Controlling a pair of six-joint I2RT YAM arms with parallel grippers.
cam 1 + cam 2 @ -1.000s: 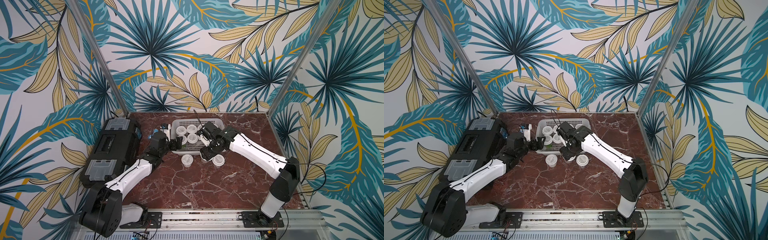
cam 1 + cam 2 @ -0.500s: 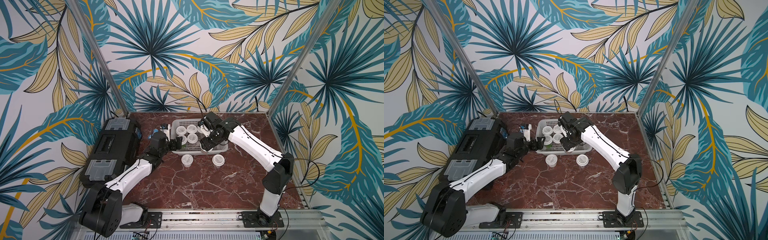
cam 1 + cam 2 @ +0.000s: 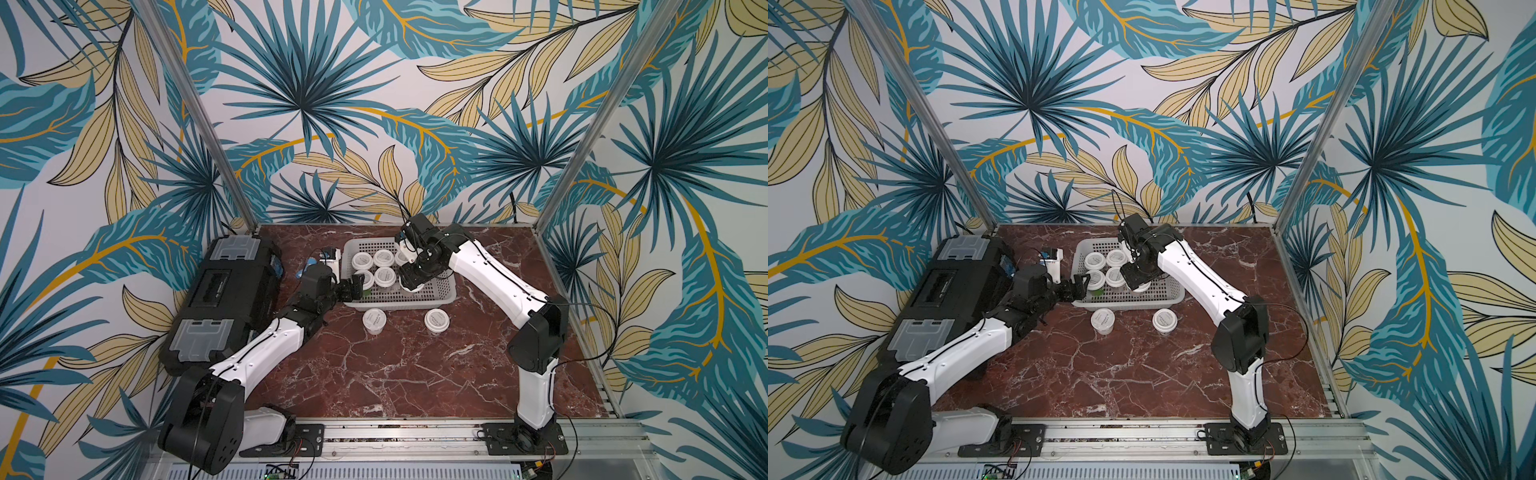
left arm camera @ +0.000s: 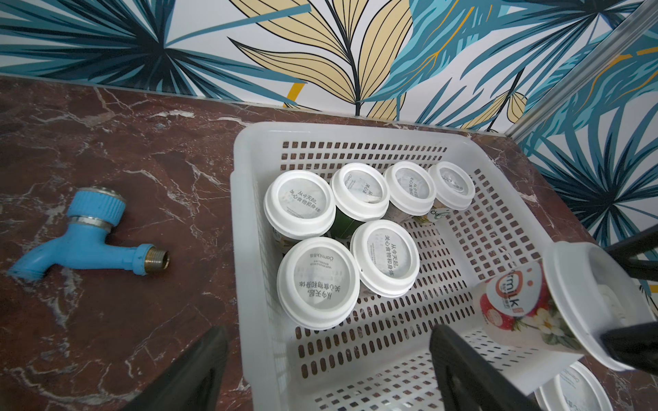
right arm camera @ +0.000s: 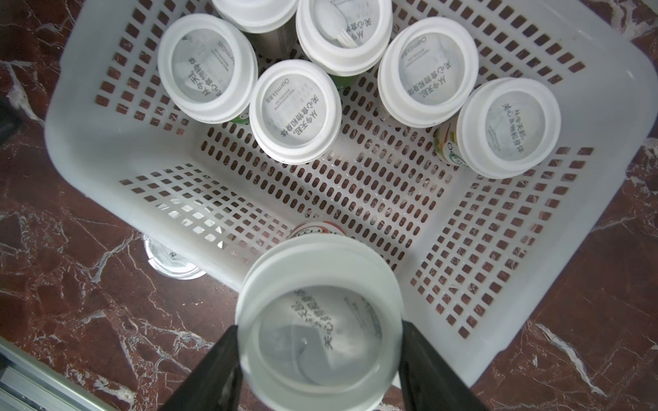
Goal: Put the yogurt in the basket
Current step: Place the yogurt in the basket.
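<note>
While my right gripper (image 5: 318,331) pinches a cup (image 4: 527,306), tilted over the basket (image 3: 446,297) mid-frame in a top view, I'm mid-placement. Left gripper (image 3: 353,289) gapes wide, empty. Next: lower, level it, release. Two cups (image 3: 374,320) wait just below the basket.

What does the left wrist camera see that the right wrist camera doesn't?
Only the left wrist view shows the blue tap lying on the table, the leafy wall, and the red label on the held yogurt. Only the right wrist view looks straight down on that cup's lid, pinched between the fingers of the right gripper. Both show the basket with six yogurts standing inside.
</note>
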